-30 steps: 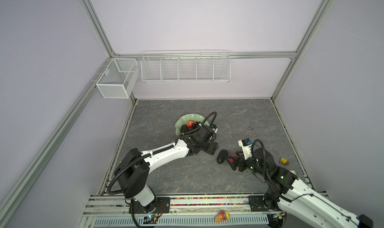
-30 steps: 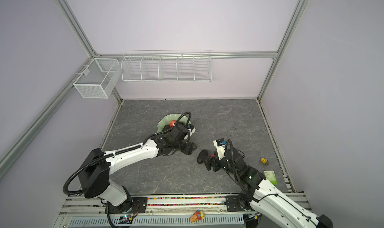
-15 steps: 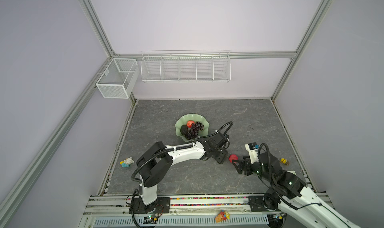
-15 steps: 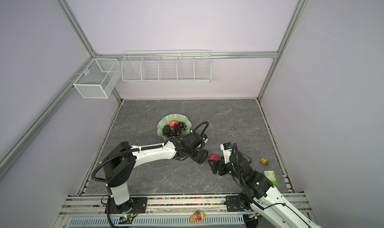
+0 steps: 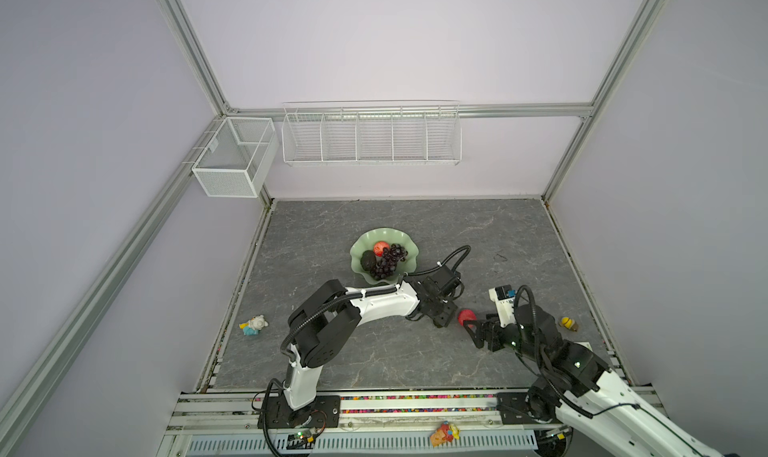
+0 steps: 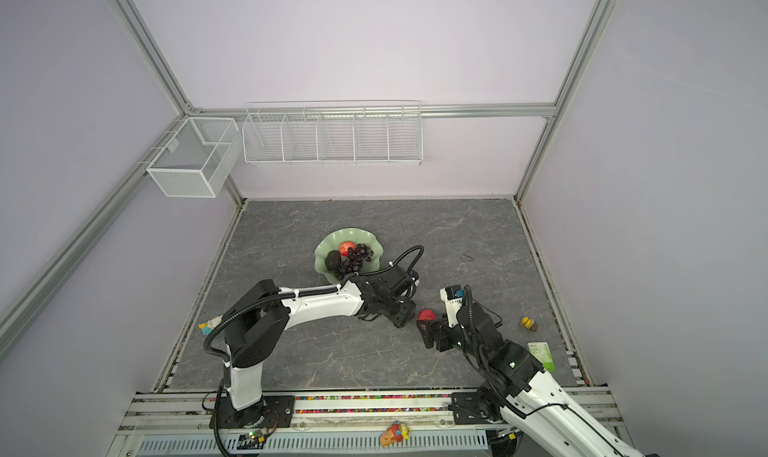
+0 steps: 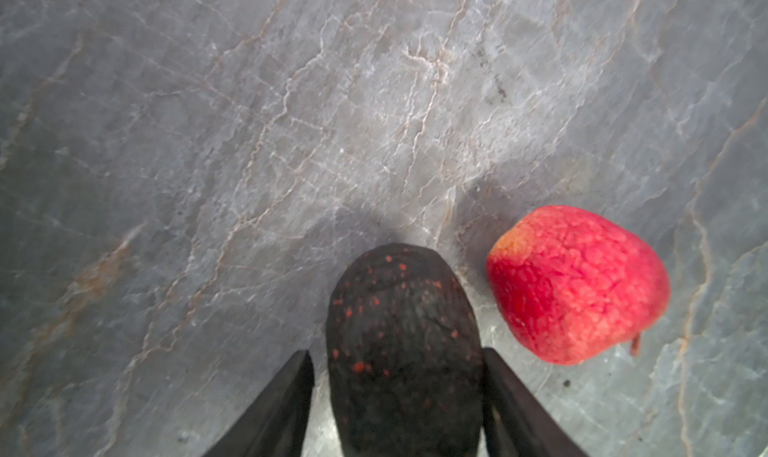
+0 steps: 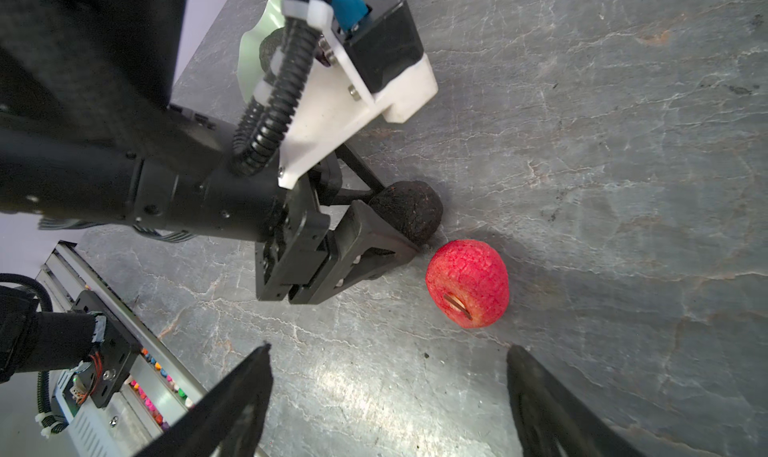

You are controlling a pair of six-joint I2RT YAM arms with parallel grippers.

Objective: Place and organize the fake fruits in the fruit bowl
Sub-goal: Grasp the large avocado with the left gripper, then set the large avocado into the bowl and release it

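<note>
The pale green fruit bowl (image 5: 409, 249) (image 6: 376, 249) holds a red apple (image 5: 381, 248), a bunch of grapes (image 5: 388, 263) and an avocado (image 5: 368, 262). To its front right, a second avocado (image 7: 403, 342) (image 8: 405, 218) lies on the table. My left gripper (image 7: 397, 353) (image 5: 443, 320) (image 6: 405, 314) straddles it, one finger touching and a thin gap at the other. Just beside it lies another red apple (image 5: 466, 317) (image 6: 427, 314) (image 7: 577, 284) (image 8: 467, 288). My right gripper (image 8: 388, 349) (image 5: 473, 333) stands open a little short of that apple, holding nothing.
Toy figurines lie at the left edge (image 5: 254, 324), the right edge (image 5: 568, 322) and on the front rail (image 5: 444, 434). A green box (image 6: 541, 355) lies by the right arm. Two white wire baskets (image 5: 371, 132) (image 5: 232, 159) hang on the walls.
My left gripper has come down and across to the avocado at the front right, and its jaws have narrowed around it. My right gripper has drawn back from the avocado and apple.
</note>
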